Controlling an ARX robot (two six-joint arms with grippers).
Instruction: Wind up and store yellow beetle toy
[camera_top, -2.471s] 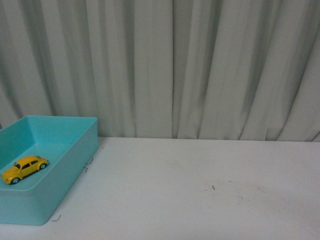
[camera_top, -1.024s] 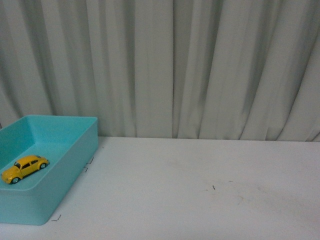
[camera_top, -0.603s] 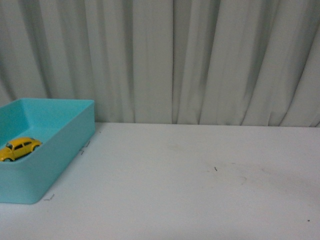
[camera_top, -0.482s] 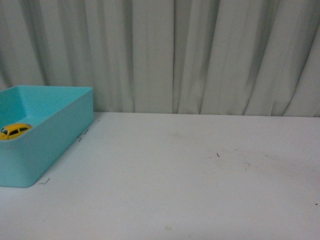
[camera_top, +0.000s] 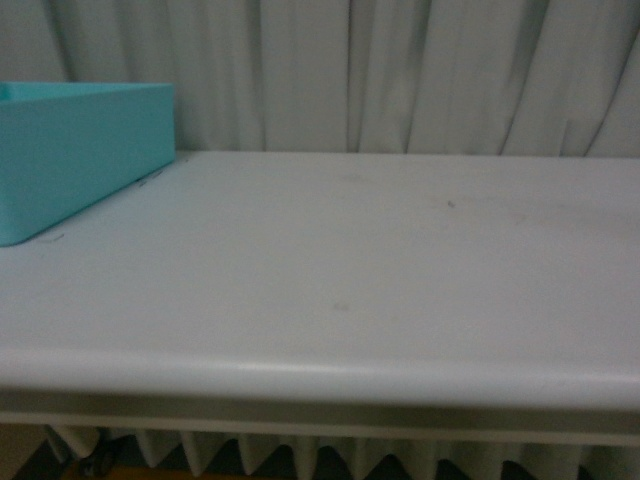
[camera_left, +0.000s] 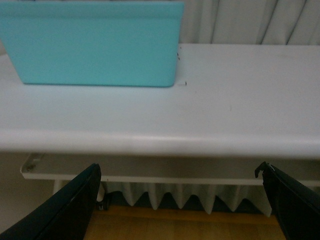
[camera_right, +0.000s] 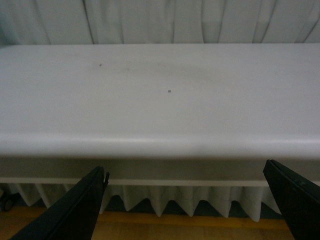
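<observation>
turquoise bin (camera_top: 85, 150) is seen at the table's (camera_top: 330, 250) far left; its inside is hidden by the low viewpoint, so the yellow beetle toy cannot be located from any view. left gripper (camera_left: 180, 200) is held spread wide below the table edge, empty, facing the bin wall. right gripper (camera_right: 185, 200) is likewise spread, empty, before bare tabletop. both are judged parked low, as after storing.
</observation>
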